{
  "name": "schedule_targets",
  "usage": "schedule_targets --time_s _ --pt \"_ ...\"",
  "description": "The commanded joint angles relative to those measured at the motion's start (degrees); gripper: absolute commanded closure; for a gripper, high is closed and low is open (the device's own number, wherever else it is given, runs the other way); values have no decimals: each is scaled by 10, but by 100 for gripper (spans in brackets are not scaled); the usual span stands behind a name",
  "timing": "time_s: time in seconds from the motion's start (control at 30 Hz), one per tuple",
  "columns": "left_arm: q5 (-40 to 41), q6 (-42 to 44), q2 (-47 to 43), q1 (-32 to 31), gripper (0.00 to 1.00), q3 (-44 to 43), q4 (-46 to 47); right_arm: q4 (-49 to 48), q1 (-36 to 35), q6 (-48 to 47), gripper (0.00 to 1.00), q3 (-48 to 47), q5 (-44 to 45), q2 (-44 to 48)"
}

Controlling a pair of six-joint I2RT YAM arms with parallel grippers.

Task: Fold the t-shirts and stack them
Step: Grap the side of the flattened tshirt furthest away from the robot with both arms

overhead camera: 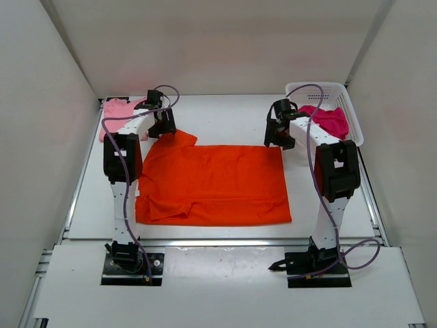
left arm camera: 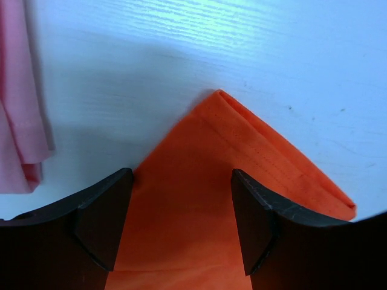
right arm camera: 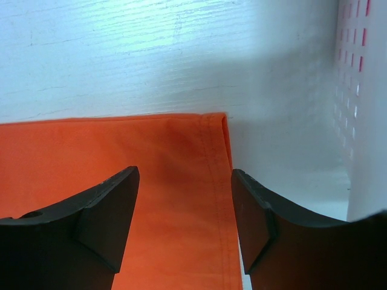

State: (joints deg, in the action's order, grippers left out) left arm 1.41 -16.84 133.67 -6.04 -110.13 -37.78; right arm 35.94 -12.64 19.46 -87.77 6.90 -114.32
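orange shirt (overhead camera: 215, 184): spread flat in the middle of the desk (overhead camera: 225, 116), with one corner poking toward the far left.
left pincer (overhead camera: 164, 130): open, its two fingers (left arm camera: 103, 211) set wide on either side of that far-left orange corner; whether they touch the cloth cannot be told.
right pincer (overhead camera: 278, 140): open, fingers spread over the far-right corner of the orange shirt, above its stitched hem; contact with the cloth cannot be told.
pink shirt (overhead camera: 116, 113): folded flat at the far-left corner of the desk, just beside the left pincer, apart from the orange shirt.
magenta shirt (overhead camera: 331, 119): lying crumpled inside the basket.
basket (overhead camera: 351, 102): white mesh, at the far-right corner of the desk, near the right pincer.
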Motion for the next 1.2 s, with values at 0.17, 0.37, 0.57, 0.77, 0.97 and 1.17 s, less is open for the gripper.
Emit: schedule_targets --time_s 0.17,0.37,0.57,0.77,0.97,1.17 --pt "13 14 -3 -7 27 -25 -35 -17 12 4 39 5 14 9" --pt "-1 16 5 -13 71 -34 -47 -25 6 30 34 1 44 6" --pt "-4 18 2 -18 100 -43 -52 -20 3 52 37 -19 51 -18" --pt "-14 24 -3 -20 100 -33 -47 -17 8 73 36 -38 51 -54" --pt "-12 24 -5 -14 100 -32 -57 -16 3 78 43 -39 54 -67" --pt "-10 23 -24 -8 100 -5 -44 -39 3 73 68 -22 60 -58"
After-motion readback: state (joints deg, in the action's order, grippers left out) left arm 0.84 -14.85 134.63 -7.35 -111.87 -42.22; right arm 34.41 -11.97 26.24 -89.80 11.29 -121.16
